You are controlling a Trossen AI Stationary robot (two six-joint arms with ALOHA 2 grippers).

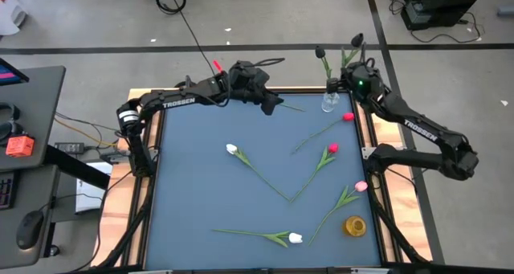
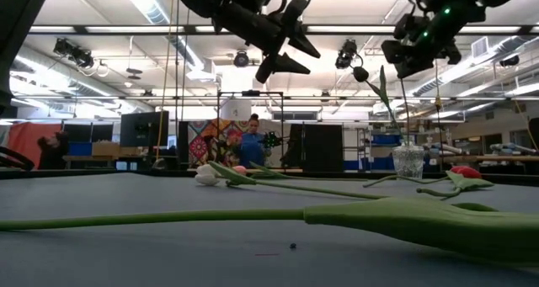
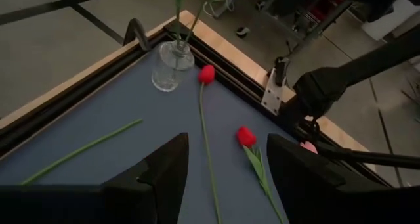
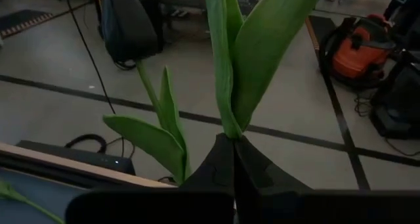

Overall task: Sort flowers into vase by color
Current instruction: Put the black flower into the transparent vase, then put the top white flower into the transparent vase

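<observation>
High view puts the right gripper (image 1: 351, 75) at the upper right of the frame, just above the small clear glass vase (image 1: 330, 103) on the table's far right corner. Its fingers are pinched together on the green stem of a dark-headed artificial tulip (image 1: 354, 45); the right wrist view shows that stem (image 4: 223, 86) rising upright from between the closed fingers, so its long axis is near vertical, and the vase mouth lies just down and left of the gripper in the frame. One dark tulip (image 1: 321, 57) already stands in the vase. The left gripper (image 1: 269, 104), fingers spread and empty, hovers at upper centre over the blue table mat (image 1: 193, 186), farther from the vase. Lying flat on the mat I count two red tulips, two pink and two white. A small amber glass jar (image 1: 355, 225) stands at lower right.
</observation>
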